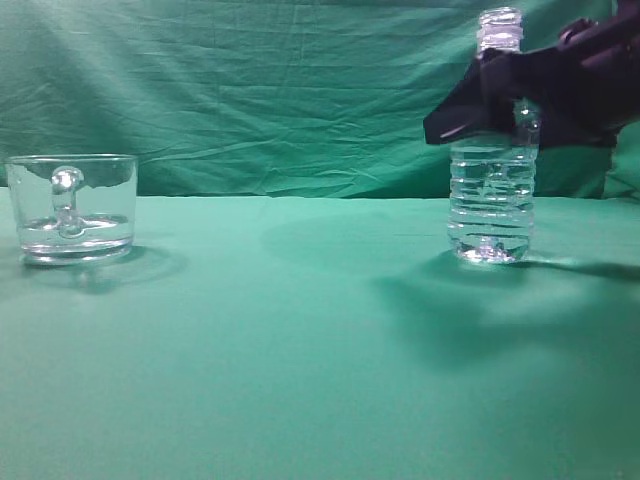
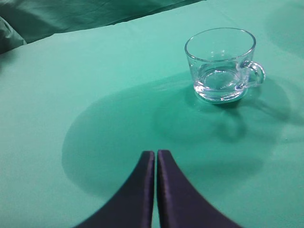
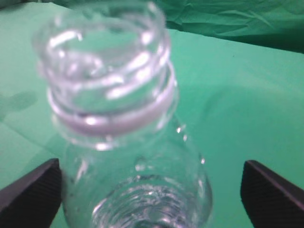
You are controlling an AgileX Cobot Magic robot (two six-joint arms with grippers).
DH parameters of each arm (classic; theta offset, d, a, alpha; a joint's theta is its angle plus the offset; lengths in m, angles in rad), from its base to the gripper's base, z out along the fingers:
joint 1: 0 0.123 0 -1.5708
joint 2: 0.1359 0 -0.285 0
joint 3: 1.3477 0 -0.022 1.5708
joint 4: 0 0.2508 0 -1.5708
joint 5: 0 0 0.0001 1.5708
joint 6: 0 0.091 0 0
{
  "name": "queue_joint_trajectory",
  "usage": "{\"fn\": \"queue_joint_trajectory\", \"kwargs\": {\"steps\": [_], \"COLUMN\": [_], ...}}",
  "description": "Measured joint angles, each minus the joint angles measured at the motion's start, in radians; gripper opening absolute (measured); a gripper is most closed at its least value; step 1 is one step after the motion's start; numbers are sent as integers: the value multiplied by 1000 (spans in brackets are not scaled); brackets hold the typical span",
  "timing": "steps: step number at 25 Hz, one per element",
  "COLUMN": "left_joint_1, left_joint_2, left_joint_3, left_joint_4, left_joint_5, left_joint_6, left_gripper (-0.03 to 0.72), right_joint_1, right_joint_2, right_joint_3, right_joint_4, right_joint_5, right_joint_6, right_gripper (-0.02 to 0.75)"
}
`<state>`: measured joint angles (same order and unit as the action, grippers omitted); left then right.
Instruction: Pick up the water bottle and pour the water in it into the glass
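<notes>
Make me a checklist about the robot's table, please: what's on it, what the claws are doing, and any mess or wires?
Surface: green cloth, smooth, shadows only.
Water bottle: upright at the right, no cap, water inside.
Glass: upright at the far left, well apart from the bottle, with only a shallow bit of clear liquid at the bottom.
Clutter: nothing seen.
Right claw: open around the bottle's shoulder, fingers either side; contact unclear.
Left claw: shut, empty, hovering short of the glass.
Cables: nothing seen.
Surroundings: wrinkled green backdrop.
</notes>
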<state>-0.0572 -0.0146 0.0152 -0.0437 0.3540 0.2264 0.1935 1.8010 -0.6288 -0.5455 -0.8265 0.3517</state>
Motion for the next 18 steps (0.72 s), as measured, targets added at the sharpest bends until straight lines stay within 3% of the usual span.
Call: {"fn": "queue_joint_trajectory", "kwargs": {"steps": [8,10,11,15,18], "left_joint_1": [0,0,0,0,0], "left_joint_2": [0,0,0,0,0], "left_joint_3": [0,0,0,0,0], "left_joint_4": [0,0,0,0,0], "left_joint_5": [0,0,0,0,0], "left_joint_6": [0,0,0,0,0], "left_gripper": [0,0,0,0,0], "right_joint_1": [0,0,0,0,0], "right_joint_2": [-234,-297,-333,-491,-625], "right_joint_3": [7,8,8,9,9], "right_joint_4": [-5,-5,-5,-8,-20], "right_joint_5": [69,111,140,256,341], "right_joint_6": [22,25,27,63,135], "right_gripper": [671,606,612,393,173]}}
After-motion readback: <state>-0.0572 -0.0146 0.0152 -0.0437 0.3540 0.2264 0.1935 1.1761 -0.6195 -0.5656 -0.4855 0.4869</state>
